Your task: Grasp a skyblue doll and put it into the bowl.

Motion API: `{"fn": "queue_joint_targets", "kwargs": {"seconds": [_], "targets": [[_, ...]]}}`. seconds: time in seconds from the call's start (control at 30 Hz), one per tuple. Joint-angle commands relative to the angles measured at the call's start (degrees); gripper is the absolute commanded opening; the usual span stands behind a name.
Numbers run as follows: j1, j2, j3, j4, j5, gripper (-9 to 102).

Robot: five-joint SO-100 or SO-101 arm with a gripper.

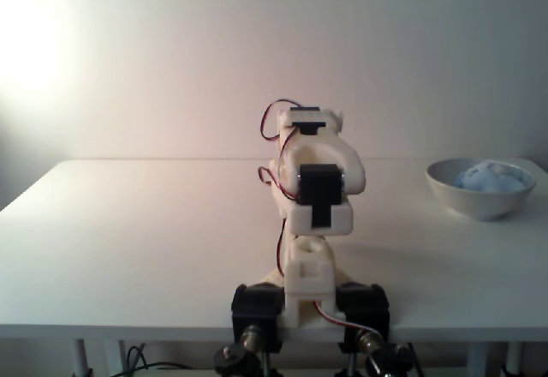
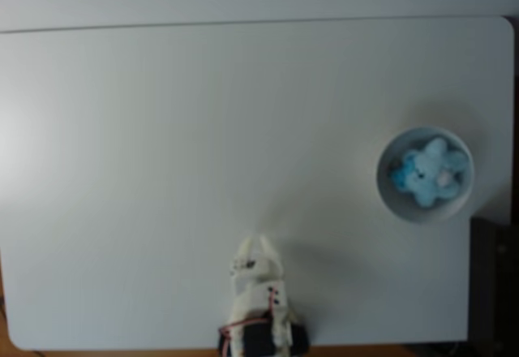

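The skyblue doll (image 2: 428, 174) lies inside the white bowl (image 2: 382, 185) at the right side of the table, limbs spread. From the front its pale-blue fuzz (image 1: 490, 176) just tops the bowl's rim (image 1: 479, 202). My arm (image 1: 315, 190) is folded up over its base at the table's near edge, well left of the bowl. My gripper (image 2: 256, 248) points away from the base toward the table's middle, its fingers look closed together with nothing in them, far from the doll.
The white table (image 2: 162, 170) is bare around the arm. Its right edge runs close behind the bowl, with a dark object (image 2: 493, 284) beyond it. Red wires (image 1: 272, 120) loop off the arm.
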Motion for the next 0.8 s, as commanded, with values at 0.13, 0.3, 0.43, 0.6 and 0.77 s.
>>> {"fn": "queue_joint_targets", "kwargs": {"seconds": [0.13, 0.3, 0.43, 0.6, 0.77], "targets": [[-0.35, 16.52, -0.18, -0.79, -0.26, 6], [-0.53, 16.52, -0.18, -0.79, -0.26, 6], [-0.79, 16.52, -0.18, -0.79, -0.26, 6], [-0.7, 16.52, -0.18, -0.79, -0.26, 6], [-0.79, 16.52, -0.18, -0.79, -0.26, 6]]}}
